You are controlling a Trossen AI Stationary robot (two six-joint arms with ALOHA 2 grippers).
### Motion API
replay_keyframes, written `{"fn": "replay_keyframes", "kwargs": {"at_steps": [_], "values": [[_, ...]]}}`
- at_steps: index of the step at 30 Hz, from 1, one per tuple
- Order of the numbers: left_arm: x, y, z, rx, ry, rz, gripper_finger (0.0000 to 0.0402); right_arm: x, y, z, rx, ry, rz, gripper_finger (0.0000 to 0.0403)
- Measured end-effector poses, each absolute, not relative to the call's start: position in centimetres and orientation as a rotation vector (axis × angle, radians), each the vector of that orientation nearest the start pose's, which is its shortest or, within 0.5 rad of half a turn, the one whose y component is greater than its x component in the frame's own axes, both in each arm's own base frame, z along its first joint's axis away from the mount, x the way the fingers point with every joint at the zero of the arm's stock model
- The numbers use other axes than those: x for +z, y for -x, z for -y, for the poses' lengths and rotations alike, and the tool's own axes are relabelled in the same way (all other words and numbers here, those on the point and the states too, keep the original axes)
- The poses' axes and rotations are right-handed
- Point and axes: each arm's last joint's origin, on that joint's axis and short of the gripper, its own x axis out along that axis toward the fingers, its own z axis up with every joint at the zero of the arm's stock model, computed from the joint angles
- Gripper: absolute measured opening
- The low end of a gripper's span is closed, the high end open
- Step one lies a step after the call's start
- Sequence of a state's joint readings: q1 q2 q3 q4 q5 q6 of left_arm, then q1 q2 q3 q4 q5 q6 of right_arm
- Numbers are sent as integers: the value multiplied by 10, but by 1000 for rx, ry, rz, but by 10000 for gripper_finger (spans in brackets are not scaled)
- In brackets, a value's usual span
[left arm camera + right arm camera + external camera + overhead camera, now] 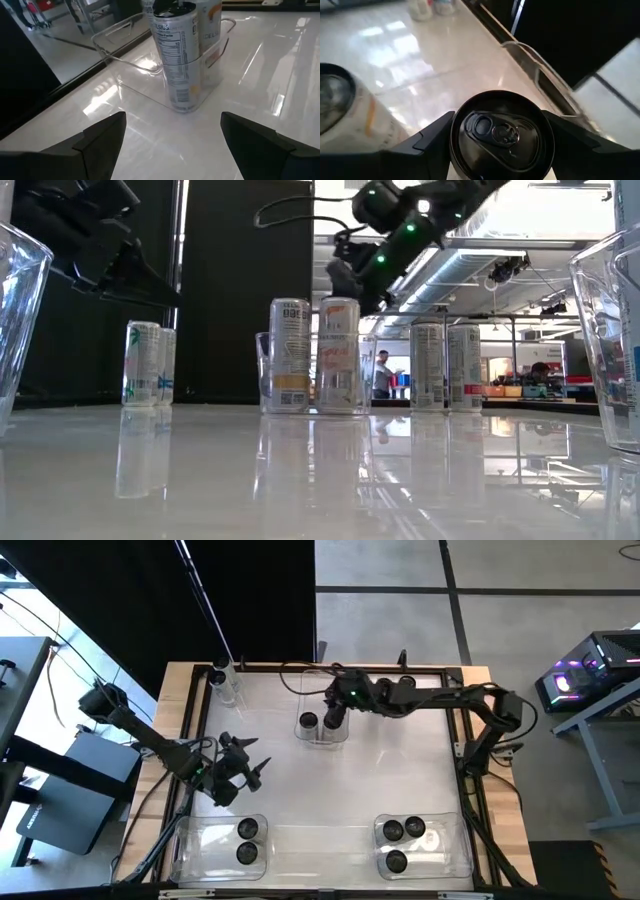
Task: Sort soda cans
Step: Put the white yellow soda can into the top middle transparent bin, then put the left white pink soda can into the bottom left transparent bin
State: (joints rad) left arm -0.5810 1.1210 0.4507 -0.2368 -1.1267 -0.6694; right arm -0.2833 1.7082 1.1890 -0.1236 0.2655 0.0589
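Note:
A clear bin (322,740) stands at the table's far middle with three soda cans in it. My right gripper (335,712) reaches in from the right and is shut on the rear can (338,355), whose dark top (502,131) fills the gap between the fingers. The other two cans stand in front of it on the bin's floor. My left gripper (245,768) hangs open over the table's left side, apart from everything. In its wrist view its fingers (107,137) point at that bin (135,75). My right gripper pinches the can's upper wall just under the rim (456,162) between its two fingers (432,137), one on each side. It comes slanting down from the table's right. The can is upright with its base down in the bin, level with its neighbours'; whether it rests on the floor I cannot tell.
Two clear bins sit at the near edge: the left one (195,840) holds two cans, the right one (450,845) three. Two cans (145,365) stand at the far left and two more (445,365) at the far right. The table's middle is bare.

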Motion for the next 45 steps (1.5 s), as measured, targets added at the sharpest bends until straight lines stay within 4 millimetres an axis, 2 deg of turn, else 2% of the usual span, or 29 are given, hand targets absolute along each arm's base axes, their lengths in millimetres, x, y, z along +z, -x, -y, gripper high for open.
{"fn": "replay_keyframes", "kwargs": {"at_steps": [6,16,31,38,42,45], "values": [[173,-169,78,660,-46,-404,321,229,-346,109,-521,-134,-570,244],[173,-170,78,658,-24,-392,321,229,-348,108,-466,-148,-545,272],[175,-172,80,648,5,-375,321,226,-343,112,-437,-246,-580,280],[175,-172,80,648,5,-375,321,224,-343,111,-373,-268,-596,318],[175,-172,80,648,5,-375,321,229,-345,114,-351,-271,-580,338],[175,-172,80,648,5,-375,321,242,-348,116,-356,-224,-545,342]]}}
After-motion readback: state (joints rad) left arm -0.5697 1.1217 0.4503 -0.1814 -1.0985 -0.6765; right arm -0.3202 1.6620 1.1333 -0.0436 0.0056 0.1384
